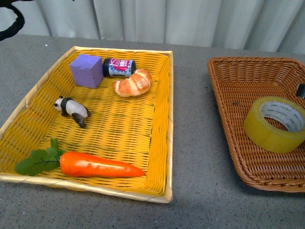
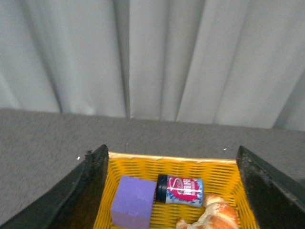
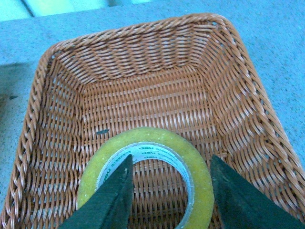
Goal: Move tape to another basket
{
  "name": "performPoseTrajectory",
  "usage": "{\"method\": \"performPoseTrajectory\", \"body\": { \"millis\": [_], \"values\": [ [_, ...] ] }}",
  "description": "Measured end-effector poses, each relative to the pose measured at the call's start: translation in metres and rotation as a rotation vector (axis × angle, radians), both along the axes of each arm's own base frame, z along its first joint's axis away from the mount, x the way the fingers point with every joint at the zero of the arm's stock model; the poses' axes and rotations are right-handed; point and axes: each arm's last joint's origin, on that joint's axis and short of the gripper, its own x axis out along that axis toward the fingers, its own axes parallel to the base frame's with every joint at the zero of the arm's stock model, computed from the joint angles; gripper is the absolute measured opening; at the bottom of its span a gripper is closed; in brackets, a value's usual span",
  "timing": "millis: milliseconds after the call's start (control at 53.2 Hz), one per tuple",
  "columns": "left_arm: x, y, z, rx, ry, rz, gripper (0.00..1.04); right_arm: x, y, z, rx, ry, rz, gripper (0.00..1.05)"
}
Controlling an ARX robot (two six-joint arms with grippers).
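Note:
The tape (image 1: 276,124), a wide yellowish roll with a white printed core, lies flat in the brown wicker basket (image 1: 238,86) at the right of the table. In the right wrist view my right gripper (image 3: 170,160) is open just above the tape (image 3: 190,152). One finger (image 3: 112,195) covers the roll's ring on one side and the other finger (image 3: 238,200) stands just outside the opposite edge. The basket (image 3: 143,62) holds nothing else. My left gripper (image 2: 171,149) is open and held high, short of the far end of the yellow tray, holding nothing.
A yellow woven tray (image 1: 162,143) at the left holds a purple block (image 1: 86,70), a small jar (image 1: 119,67), a croissant (image 1: 133,82), a toy panda (image 1: 71,109) and a carrot (image 1: 95,165). A strip of grey table (image 1: 190,143) separates tray and basket. Curtains hang behind.

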Motion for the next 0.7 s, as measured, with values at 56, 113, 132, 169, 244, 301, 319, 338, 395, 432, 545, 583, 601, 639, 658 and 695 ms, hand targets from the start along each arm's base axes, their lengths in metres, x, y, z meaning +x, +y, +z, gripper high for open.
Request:
{"method": "performPoseTrajectory", "body": {
  "millis": [56,113,132,169,244,301,319,338,395,432,545,583,601,639,658,695],
  "values": [
    [-0.018,0.009,0.000,-0.005,-0.045,-0.023,0.68,-0.011,0.001,-0.007,-0.032,-0.043,0.031,0.37],
    [-0.034,0.020,-0.001,-0.004,-0.060,-0.016,0.57,-0.024,0.001,-0.008,-0.058,-0.108,0.047,0.26],
    [-0.036,0.022,-0.001,-0.003,-0.061,-0.015,0.55,-0.026,0.001,-0.006,-0.067,-0.125,0.051,0.24],
    [-0.047,0.028,-0.004,-0.001,-0.059,-0.007,0.48,-0.032,0.001,0.001,-0.078,-0.194,0.051,0.17],
    [-0.063,0.036,-0.008,0.003,-0.051,-0.005,0.35,-0.042,0.001,0.015,-0.099,-0.313,0.051,0.04],
    [-0.076,0.041,-0.011,0.005,-0.047,-0.009,0.24,-0.048,0.001,0.023,-0.107,-0.366,0.051,0.01],
    [-0.079,0.042,-0.012,0.006,-0.045,-0.008,0.21,-0.054,0.002,0.028,-0.114,-0.400,0.055,0.01],
    [-0.083,0.044,-0.013,0.006,-0.043,-0.011,0.17,-0.057,0.002,0.030,-0.115,-0.415,0.057,0.01],
    [-0.093,0.048,-0.015,0.008,-0.040,-0.009,0.08,-0.069,0.002,0.035,-0.120,-0.441,0.059,0.01],
    [-0.100,0.051,-0.016,0.008,-0.040,-0.005,0.04,-0.078,0.002,0.040,-0.122,-0.453,0.058,0.01],
    [-0.117,0.056,-0.018,0.008,-0.048,-0.011,0.04,-0.093,0.002,0.048,-0.125,-0.479,0.054,0.01],
    [-0.122,0.057,-0.018,0.008,-0.050,-0.013,0.04,-0.097,0.002,0.050,-0.125,-0.480,0.055,0.01],
    [-0.125,0.058,-0.018,0.008,-0.051,-0.013,0.04,-0.100,0.002,0.050,-0.125,-0.478,0.055,0.01],
    [-0.129,0.059,-0.019,0.008,-0.051,-0.013,0.04,-0.102,0.002,0.051,-0.124,-0.475,0.056,0.01],
    [-0.131,0.060,-0.020,0.008,-0.049,-0.013,0.04,-0.104,0.002,0.051,-0.124,-0.474,0.057,0.01],
    [-0.135,0.061,-0.022,0.008,-0.049,-0.010,0.04,-0.107,0.002,0.052,-0.124,-0.473,0.056,0.01]
  ]
}}
